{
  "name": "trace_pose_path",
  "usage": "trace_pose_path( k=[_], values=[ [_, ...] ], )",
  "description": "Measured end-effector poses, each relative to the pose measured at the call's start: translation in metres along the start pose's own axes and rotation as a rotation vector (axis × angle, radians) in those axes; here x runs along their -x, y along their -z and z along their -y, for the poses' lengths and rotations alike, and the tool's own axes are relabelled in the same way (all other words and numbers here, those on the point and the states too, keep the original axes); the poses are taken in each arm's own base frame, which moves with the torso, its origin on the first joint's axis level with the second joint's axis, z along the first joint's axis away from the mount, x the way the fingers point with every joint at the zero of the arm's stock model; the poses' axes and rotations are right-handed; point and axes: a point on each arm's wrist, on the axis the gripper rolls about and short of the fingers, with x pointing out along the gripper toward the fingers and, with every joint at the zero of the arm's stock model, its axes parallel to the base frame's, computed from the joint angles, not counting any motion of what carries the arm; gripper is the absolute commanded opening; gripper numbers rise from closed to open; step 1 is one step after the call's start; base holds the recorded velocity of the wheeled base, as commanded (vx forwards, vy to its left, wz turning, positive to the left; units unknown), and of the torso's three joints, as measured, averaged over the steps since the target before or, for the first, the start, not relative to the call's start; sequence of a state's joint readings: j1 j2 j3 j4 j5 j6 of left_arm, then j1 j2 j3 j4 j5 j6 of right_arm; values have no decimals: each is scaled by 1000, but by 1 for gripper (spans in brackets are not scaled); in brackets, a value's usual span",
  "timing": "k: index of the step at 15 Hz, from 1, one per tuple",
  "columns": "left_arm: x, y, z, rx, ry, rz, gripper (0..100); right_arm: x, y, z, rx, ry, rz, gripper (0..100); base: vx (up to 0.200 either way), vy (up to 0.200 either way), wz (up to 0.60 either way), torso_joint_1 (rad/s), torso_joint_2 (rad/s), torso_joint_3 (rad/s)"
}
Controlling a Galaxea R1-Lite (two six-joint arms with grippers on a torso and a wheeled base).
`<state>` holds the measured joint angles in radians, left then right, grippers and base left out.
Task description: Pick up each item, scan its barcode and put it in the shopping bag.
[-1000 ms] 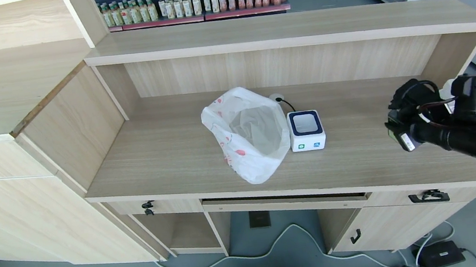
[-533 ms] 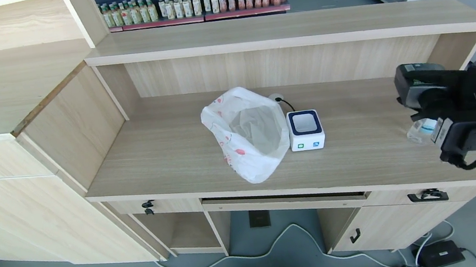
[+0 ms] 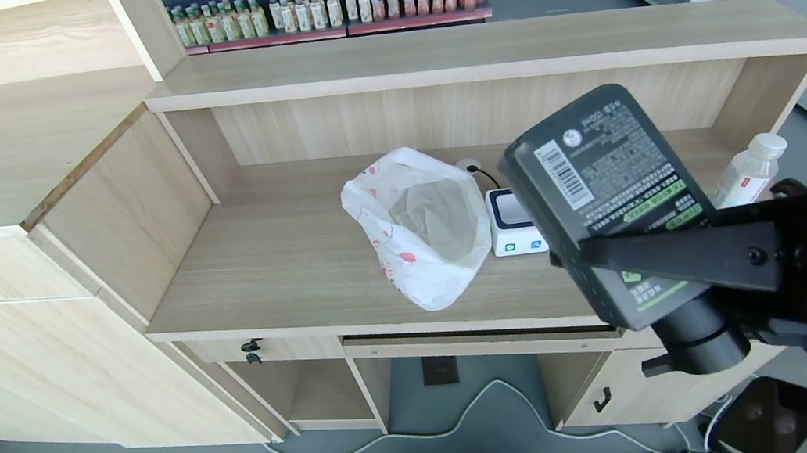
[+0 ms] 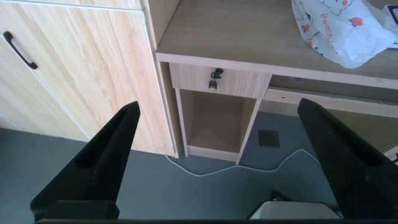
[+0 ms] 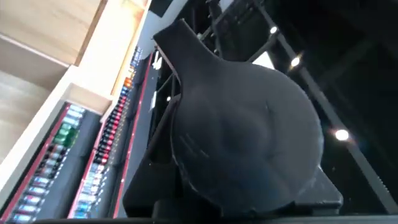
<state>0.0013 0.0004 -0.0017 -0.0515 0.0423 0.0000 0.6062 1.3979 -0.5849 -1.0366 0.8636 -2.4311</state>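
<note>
My right gripper [image 3: 601, 254] is shut on a dark grey bottle [image 3: 604, 190], held high above the counter's right part. The bottle's white barcode label [image 3: 564, 176] faces upward and its black cap [image 3: 705, 346] points down. In the right wrist view the same bottle [image 5: 242, 143] looms large between the fingers. The white shopping bag [image 3: 419, 224] with red prints lies open at mid counter, and the white scanner [image 3: 508, 231] stands at its right, partly behind the bottle. My left gripper [image 4: 219, 106] hangs open over the floor before the counter's left end, below the bag [image 4: 339, 28].
A clear water bottle [image 3: 747, 170] with a white cap stands at the counter's right end. The wooden counter [image 3: 282, 259] has a raised back shelf [image 3: 427, 57] and a side wall on the left. Drawers and cables lie below the front edge.
My right arm has risen from the counter's right end with the dark bottle, bringing it up and leftward. The water bottle behind it now shows.
</note>
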Motion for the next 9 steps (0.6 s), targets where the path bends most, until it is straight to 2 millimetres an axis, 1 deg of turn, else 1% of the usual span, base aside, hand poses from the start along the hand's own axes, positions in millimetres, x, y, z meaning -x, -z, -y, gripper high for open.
trace_pose_path(
  k=[2,9],
  values=[
    [0,0,0,0,0,0,100,-4,-5,7,18,69,50,0,0,0,0,0,0,0],
    [0,0,0,0,0,0,100,-2,-6,23,36,139,72,0,0,0,0,0,0,0]
  ],
)
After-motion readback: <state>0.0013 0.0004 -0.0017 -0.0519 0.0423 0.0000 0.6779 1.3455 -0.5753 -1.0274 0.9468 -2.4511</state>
